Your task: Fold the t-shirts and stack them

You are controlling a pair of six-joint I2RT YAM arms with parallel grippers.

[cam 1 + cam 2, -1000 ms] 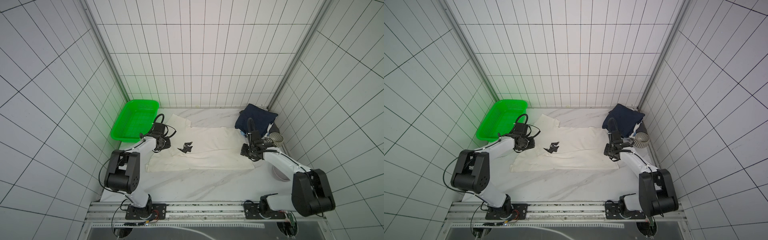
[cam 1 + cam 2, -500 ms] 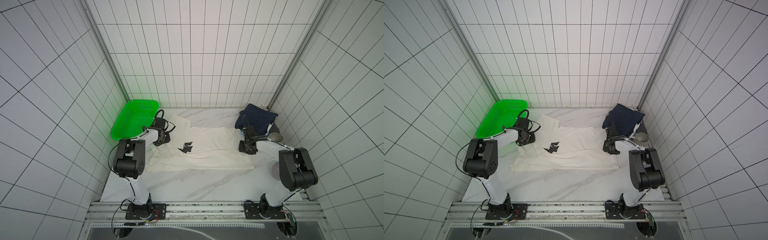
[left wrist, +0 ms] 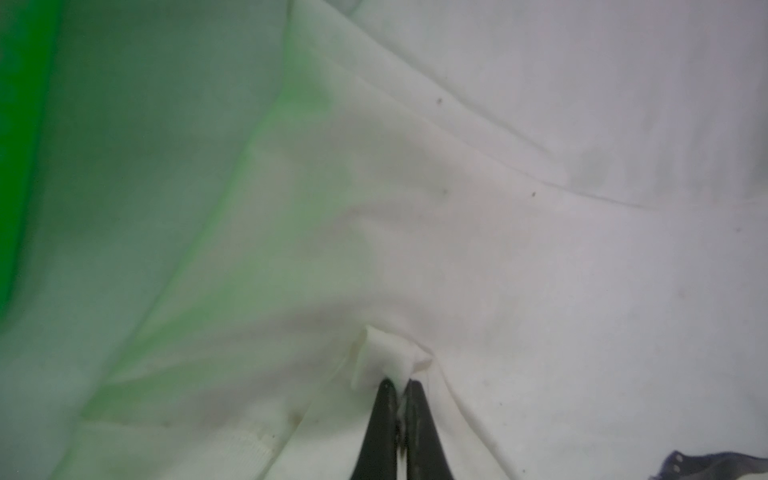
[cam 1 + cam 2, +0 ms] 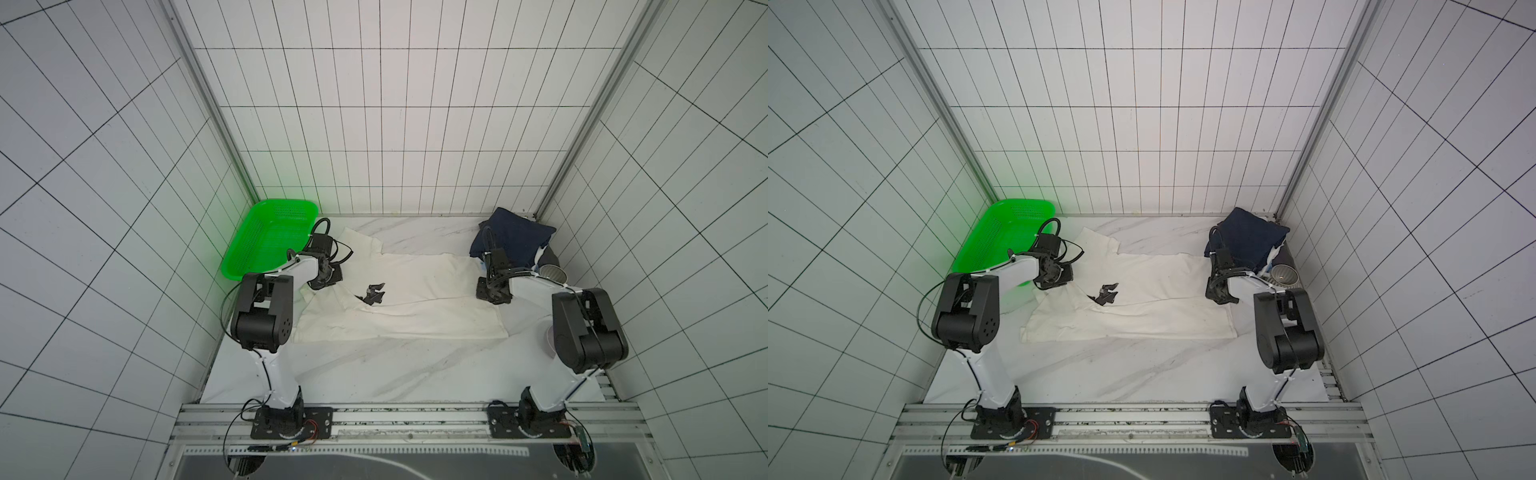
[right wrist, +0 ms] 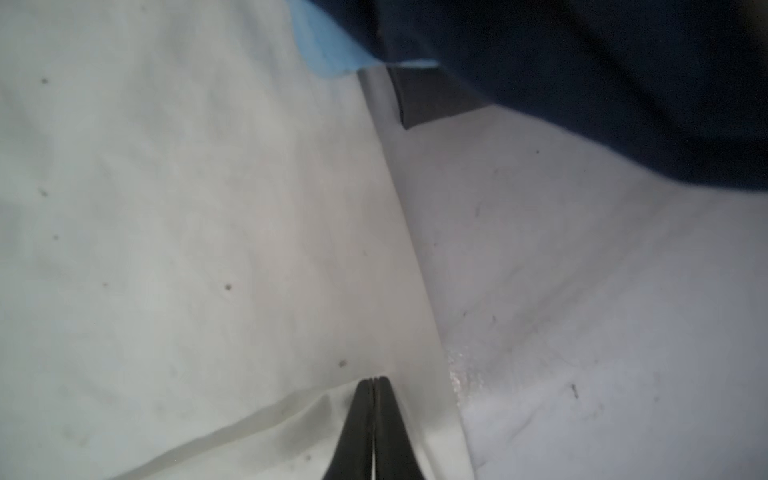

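A large cream-white t-shirt (image 4: 415,299) (image 4: 1142,303) lies partly folded on the marble table, with a small dark print (image 4: 372,293) near its left end. My left gripper (image 4: 328,278) (image 4: 1054,278) is low at the shirt's left end. In the left wrist view it (image 3: 399,384) is shut on a small pinch of the cream cloth (image 3: 390,353). My right gripper (image 4: 492,291) (image 4: 1219,293) is at the shirt's right edge. In the right wrist view it (image 5: 374,380) is shut where a hem of the cream cloth (image 5: 208,249) meets its tips. A folded navy t-shirt (image 4: 515,239) (image 5: 582,62) tops a pile at the back right, with a light-blue one (image 5: 328,45) showing beneath.
A green perforated basket (image 4: 266,241) (image 4: 1000,241) leans in the back left corner, close to my left arm. A ribbed grey bowl (image 4: 555,274) (image 4: 1283,276) lies on its side next to the navy pile. Tiled walls enclose three sides.
Both grippers have gone from partly open to shut on the cream shirt's ends. Both arms have come down slightly and the grippers have shifted slightly toward the back.
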